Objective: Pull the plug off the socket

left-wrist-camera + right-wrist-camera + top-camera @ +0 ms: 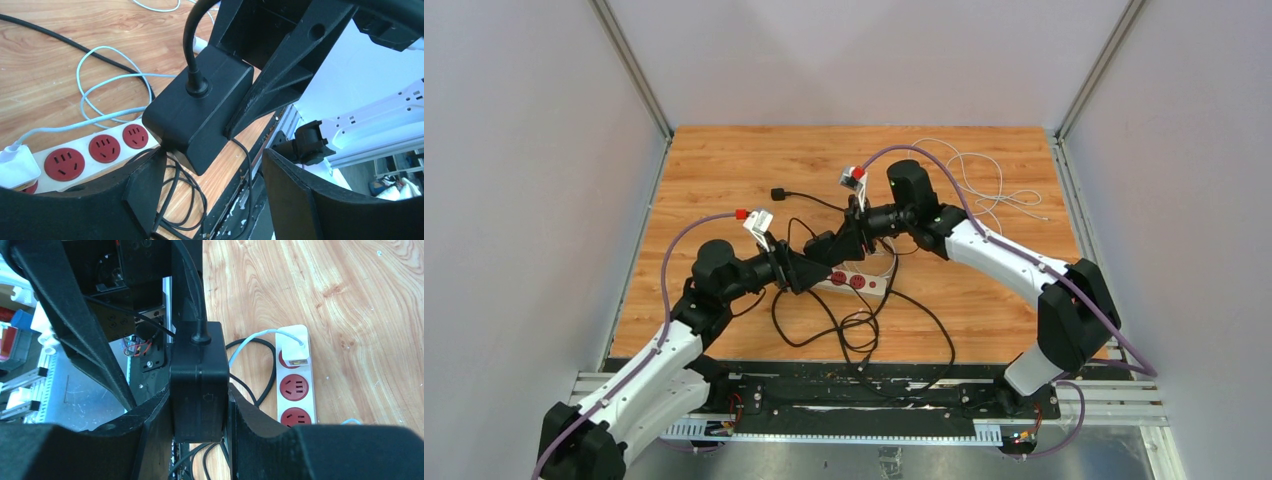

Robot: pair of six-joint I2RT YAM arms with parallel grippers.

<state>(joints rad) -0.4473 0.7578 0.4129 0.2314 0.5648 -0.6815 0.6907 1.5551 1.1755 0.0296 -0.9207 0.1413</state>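
The socket (860, 281) is a cream-white strip with red outlets, lying flat on the wooden table; it also shows in the left wrist view (102, 150) and the right wrist view (296, 390). The plug (198, 385) is a black adapter block with a black cord. My right gripper (200, 412) is shut on it and holds it beside and above the strip, clear of the outlets. It shows in the left wrist view (200, 107) too. My left gripper (210, 197) is open and closing on the block at the strip's near end, its left finger (142, 192) by the strip.
A small white plug (294, 342) with a pale cable sits in the strip's far outlet. Three red outlets are bare. Loose black cord (864, 330) coils toward the table's front edge. A white cable (989, 190) lies at the back right.
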